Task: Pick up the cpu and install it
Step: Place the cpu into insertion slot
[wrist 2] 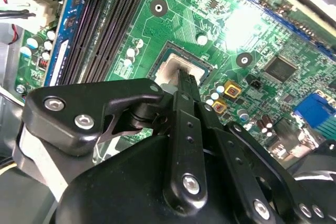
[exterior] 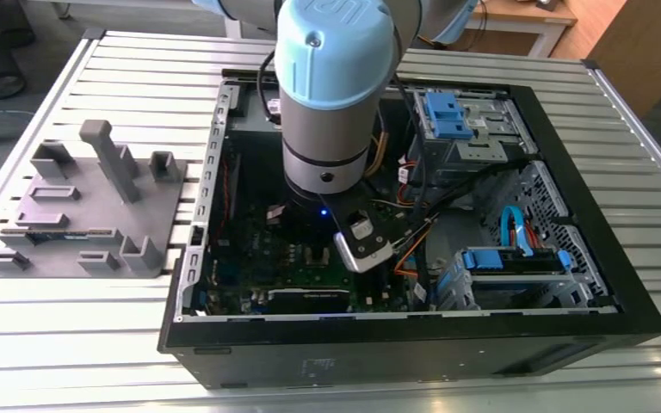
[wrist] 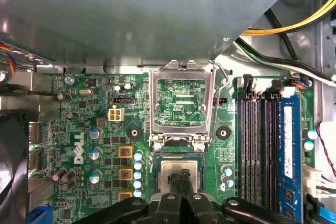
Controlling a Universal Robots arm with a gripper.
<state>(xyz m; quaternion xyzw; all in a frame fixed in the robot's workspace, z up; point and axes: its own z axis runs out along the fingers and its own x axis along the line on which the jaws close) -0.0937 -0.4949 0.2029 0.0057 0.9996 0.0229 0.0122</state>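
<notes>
Slatted metal table (exterior: 66,344) ran across the whole exterior view, with the open black PC case (exterior: 423,361) on it, centre to right of frame. Grey plastic holder (exterior: 158,206) sat on the slats at the exterior view's left, well apart from me. My arm (exterior: 330,95) came in from top centre of the frame and stood near vertical. The wrist pointed straight down into the case over the green board (exterior: 296,267), lower centre.

In both wrist views my gripper (wrist: 179,174) was down over the dark square socket (wrist 2: 191,54). The socket's metal load plate (wrist: 154,103) stood flipped open just beside it. My fingers (wrist: 173,179) were drawn together with hardly any gap, clamping nothing I could make out.

The cpu (wrist: 181,165) lay inside the socket, directly under my fingertips. It was wider than the closed pair, so pale metal showed on both sides of them. Tips were at or just above its top; contact not clear. The chip was flat, silvery side up, edges squared with the socket frame. Square part, so no long axis to give, and I could not tell which way its corner mark pointed. Memory slots (wrist: 257,145) ran alongside the socket, near but apart, parallel to one pair of the chip's edges.
</notes>
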